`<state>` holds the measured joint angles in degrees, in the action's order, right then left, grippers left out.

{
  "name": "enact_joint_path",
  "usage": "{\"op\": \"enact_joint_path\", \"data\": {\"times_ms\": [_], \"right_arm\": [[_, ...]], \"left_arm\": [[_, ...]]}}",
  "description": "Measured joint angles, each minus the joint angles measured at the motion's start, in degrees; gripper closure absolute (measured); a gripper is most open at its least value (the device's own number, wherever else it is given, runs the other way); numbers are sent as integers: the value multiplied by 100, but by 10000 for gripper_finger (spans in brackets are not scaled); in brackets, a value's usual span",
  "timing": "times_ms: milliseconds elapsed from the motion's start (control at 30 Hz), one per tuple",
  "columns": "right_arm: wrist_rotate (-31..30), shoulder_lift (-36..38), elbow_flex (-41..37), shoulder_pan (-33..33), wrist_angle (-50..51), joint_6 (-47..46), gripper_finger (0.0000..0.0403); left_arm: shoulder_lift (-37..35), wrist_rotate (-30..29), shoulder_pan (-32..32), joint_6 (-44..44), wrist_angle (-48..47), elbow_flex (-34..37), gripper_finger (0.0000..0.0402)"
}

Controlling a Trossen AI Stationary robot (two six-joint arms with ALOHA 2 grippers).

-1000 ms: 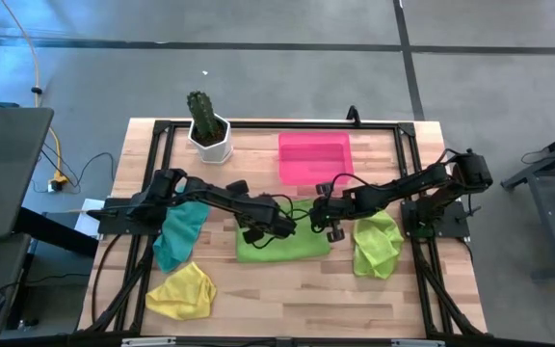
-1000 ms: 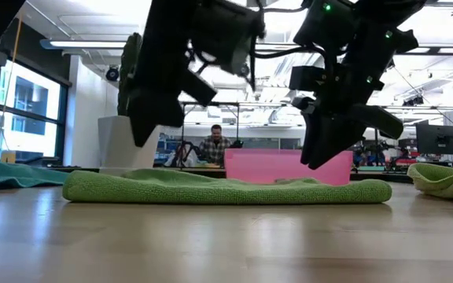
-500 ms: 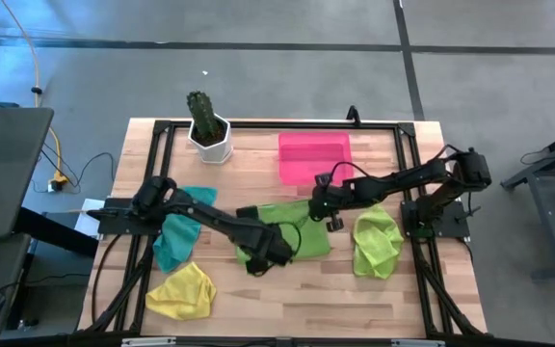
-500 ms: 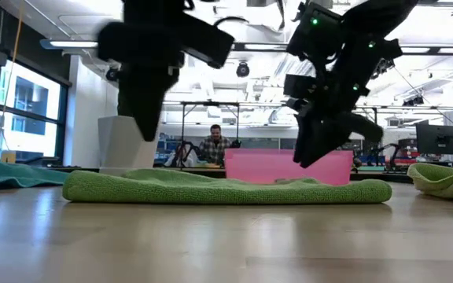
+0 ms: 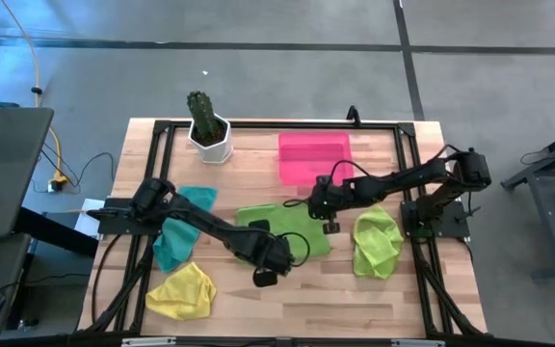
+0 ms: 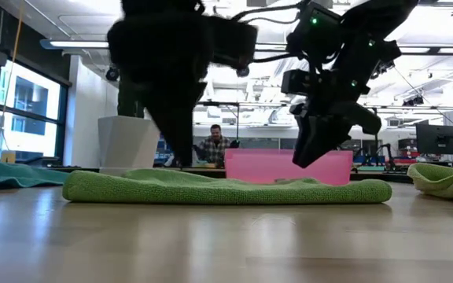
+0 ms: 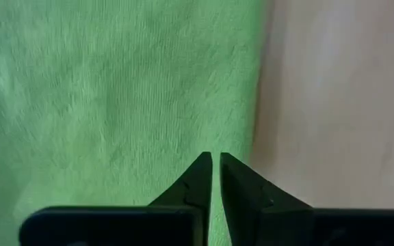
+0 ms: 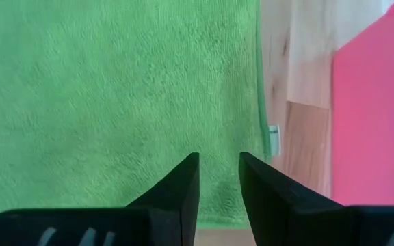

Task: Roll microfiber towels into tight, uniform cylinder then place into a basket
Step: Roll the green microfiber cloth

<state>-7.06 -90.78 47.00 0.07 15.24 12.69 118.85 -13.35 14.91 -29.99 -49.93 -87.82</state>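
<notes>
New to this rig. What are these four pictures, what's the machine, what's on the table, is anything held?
It is a robot with two dark arms bolted to a wooden table, each ending in a two-finger pincer. One picture looks straight down from above, one looks level across the tabletop, and two come from cameras on the arms' wrists.

On the table: a flat green towel in the middle, a crumpled green towel, a teal towel, a yellow towel, a pink basket and a potted cactus.

The left pincer is over the flat towel's near edge, fingers almost together; whether it pinches cloth I cannot tell. The right pincer hovers over the towel's far edge beside the basket, fingers slightly apart, holding nothing.
</notes>
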Motion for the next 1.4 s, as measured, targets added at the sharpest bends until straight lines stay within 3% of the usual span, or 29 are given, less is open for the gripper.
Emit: {"op": "enact_joint_path", "data": {"times_ms": [233,600,867,1067,1200,1400], "right_arm": [[-293,-12,-4,149,-103,-679,307],[-648,-452,-7,233,-237,-706,307],[-726,-932,23,205,-355,-780,307],[-724,-898,17,491,-302,-1216,307],[-672,-901,15,823,-261,-1607,307],[-633,-909,7,1515,-329,-2466,307]], "left_arm": [[2,-576,74,-971,280,624,400],[-31,-526,101,-1109,662,996,401],[-20,-266,34,-854,596,1000,401],[-13,-267,37,-730,167,1004,401],[-2,-560,21,-382,-253,1012,401],[43,-1411,3,852,-582,1046,401]]}}
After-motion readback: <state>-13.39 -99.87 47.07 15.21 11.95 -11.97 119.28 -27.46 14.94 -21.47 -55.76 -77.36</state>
